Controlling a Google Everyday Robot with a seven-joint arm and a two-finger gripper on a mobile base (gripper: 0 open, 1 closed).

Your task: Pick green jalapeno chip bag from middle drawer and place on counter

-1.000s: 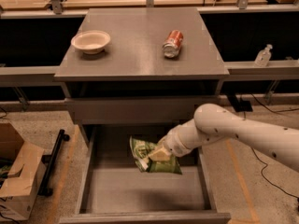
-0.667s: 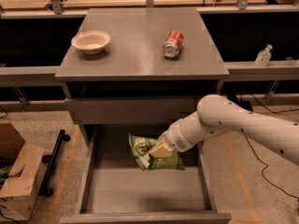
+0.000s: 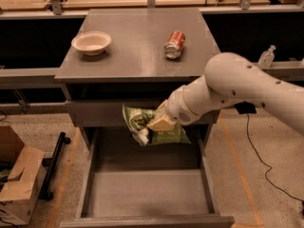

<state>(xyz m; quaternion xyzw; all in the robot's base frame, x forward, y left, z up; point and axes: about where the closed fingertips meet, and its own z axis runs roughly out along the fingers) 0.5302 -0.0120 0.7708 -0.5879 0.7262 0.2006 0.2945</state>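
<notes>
The green jalapeno chip bag (image 3: 142, 120) hangs crumpled in my gripper (image 3: 156, 123), lifted above the open middle drawer (image 3: 147, 194) and level with the closed drawer front below the counter. The gripper is shut on the bag's middle; my white arm reaches in from the right. The drawer's grey floor is bare. The counter (image 3: 135, 46) is the grey top slab just above and behind the bag.
A pale bowl (image 3: 91, 42) stands on the counter's left part and a red-orange soda can (image 3: 175, 44) lies on its right part. A cardboard box (image 3: 19, 179) sits on the floor at the left. Wooden tabletops run along the back.
My gripper has risen with the bag, from low inside the drawer up to the height of the closed drawer front. The bag has left the drawer floor.
</notes>
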